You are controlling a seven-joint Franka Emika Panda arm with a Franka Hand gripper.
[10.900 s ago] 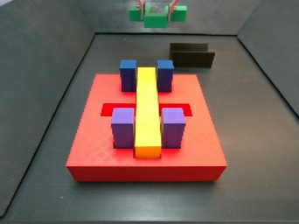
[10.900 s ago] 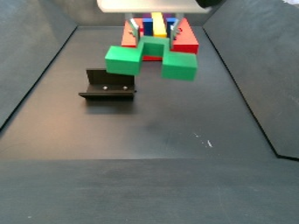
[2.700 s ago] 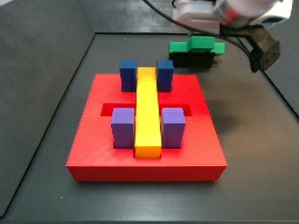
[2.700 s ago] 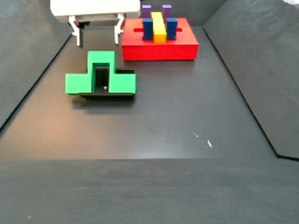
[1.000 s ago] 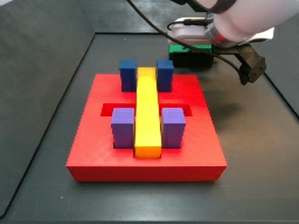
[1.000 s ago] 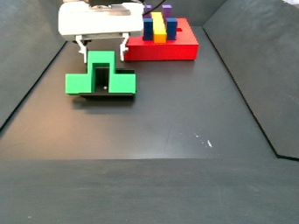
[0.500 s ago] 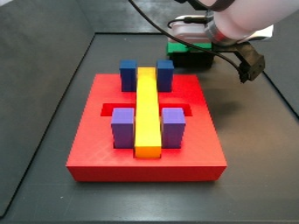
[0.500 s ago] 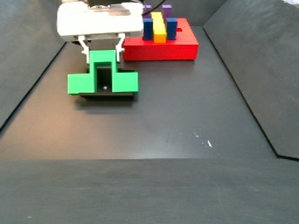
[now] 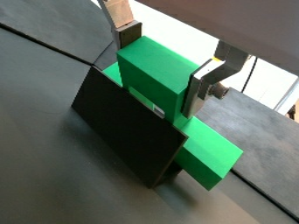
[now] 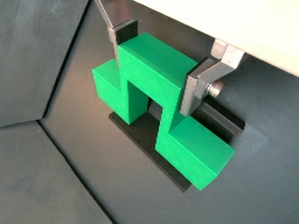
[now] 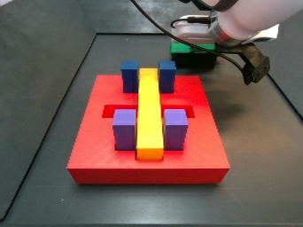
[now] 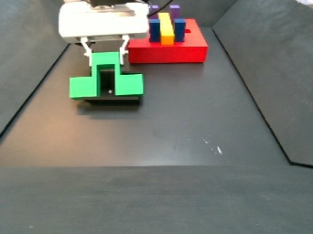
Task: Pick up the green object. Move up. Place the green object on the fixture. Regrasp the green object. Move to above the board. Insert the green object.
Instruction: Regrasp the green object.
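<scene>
The green object [image 9: 149,80] sits on the black fixture [image 9: 117,131], its raised middle up and its side arms spread low. My gripper [image 9: 163,66] straddles that raised middle, and both dark pads press on its sides in both wrist views, as around the green object [image 10: 146,74]. In a side view the gripper [image 12: 105,55] stands over the green object [image 12: 108,84] and fixture [image 12: 113,101] at the left of the floor. In another side view the green object [image 11: 186,50] and fixture [image 11: 197,62] lie behind the red board [image 11: 106,146], half hidden by my arm.
The board carries a long yellow bar [image 11: 149,106], two blue blocks [image 11: 130,75] and two purple blocks [image 11: 124,131]. It also shows in a side view, as the board [image 12: 171,52] behind and to the right of the fixture. Dark walls ring the floor.
The fingers have closed on the green object's raised middle since a second ago. The arm and the object have stayed put.
</scene>
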